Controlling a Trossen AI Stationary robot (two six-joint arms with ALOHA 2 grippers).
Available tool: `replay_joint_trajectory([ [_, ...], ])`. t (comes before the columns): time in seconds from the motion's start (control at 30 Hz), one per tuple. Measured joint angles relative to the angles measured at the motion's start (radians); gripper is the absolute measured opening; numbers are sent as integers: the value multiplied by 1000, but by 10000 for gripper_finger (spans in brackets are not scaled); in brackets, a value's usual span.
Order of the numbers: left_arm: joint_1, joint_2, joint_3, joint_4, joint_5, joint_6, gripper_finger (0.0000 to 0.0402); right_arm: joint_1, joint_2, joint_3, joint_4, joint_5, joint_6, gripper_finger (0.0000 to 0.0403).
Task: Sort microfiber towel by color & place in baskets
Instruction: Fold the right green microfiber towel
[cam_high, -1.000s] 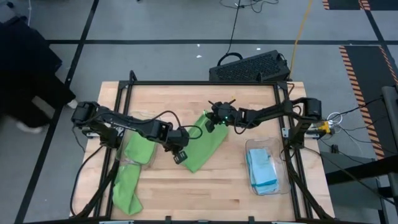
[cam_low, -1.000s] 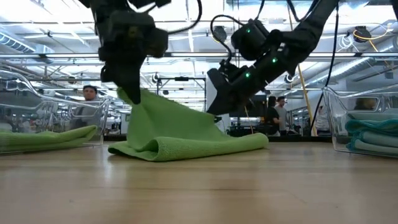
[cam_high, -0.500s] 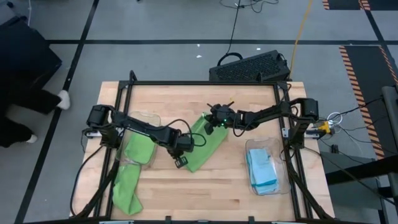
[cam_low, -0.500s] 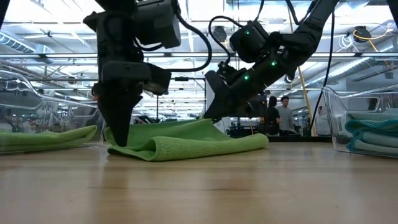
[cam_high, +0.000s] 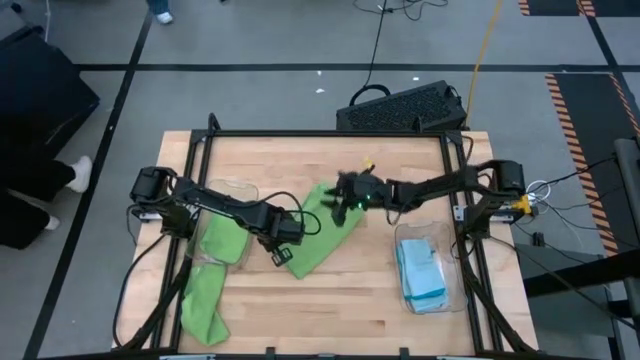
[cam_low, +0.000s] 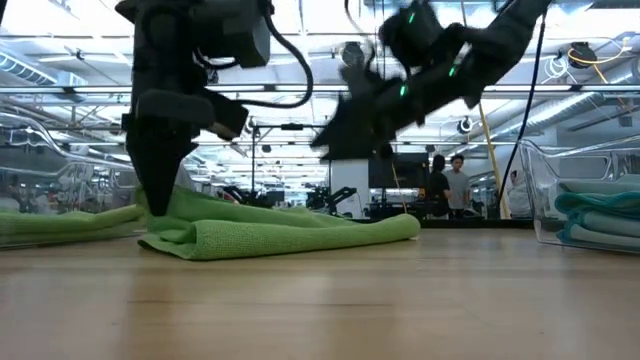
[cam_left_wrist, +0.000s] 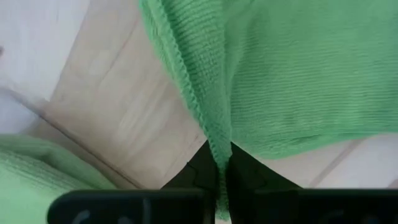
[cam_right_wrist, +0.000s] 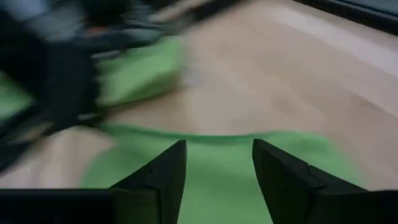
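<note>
My left gripper (cam_left_wrist: 219, 182) pinches the green towel's (cam_high: 322, 232) edge to lay it down on the table; my right gripper (cam_right_wrist: 216, 163), open and empty, hangs above it.

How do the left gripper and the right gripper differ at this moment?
The left gripper is shut on an edge of the green towel; the right gripper is open and holds nothing. In the low view, the left gripper is down at the towel, while the right gripper is raised above it. Both are over the same towel.
</note>
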Motion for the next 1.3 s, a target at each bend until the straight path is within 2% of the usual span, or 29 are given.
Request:
replay_joint_trajectory([
  [0.17, 4, -61, 0, 0, -40, -9, 22, 130, -4, 2, 70, -20, -103, 177],
  [0.27, 19, -90, 0, -3, -53, -5, 26, 197, 59, 7, 86, 0, -98, 169],
  [0.47, 49, -106, 2, -8, -58, 7, 93, 305, 199, 31, 41, -69, -81, 164],
  [0.6, 54, -104, 2, -27, -50, -3, 149, 353, 178, 35, -228, -77, -86, 164],
  [0.77, 37, -104, 2, -28, -30, -14, 197, 376, 36, 32, -618, -43, -165, 164],
  [0.87, 24, -104, 2, -9, -27, -31, 211, 374, -52, 23, -708, 25, -193, 164],
  [0.97, 4, -104, 2, 46, -2, -34, 215, 368, -126, 30, -655, 96, -196, 164],
  [1.13, -60, -104, 2, 132, 36, -28, 216, 371, -141, 27, -463, 96, -200, 164],
  [1.3, -144, -104, 1, 132, -67, -36, 216, 394, -87, 29, -262, 49, -202, 164],
])
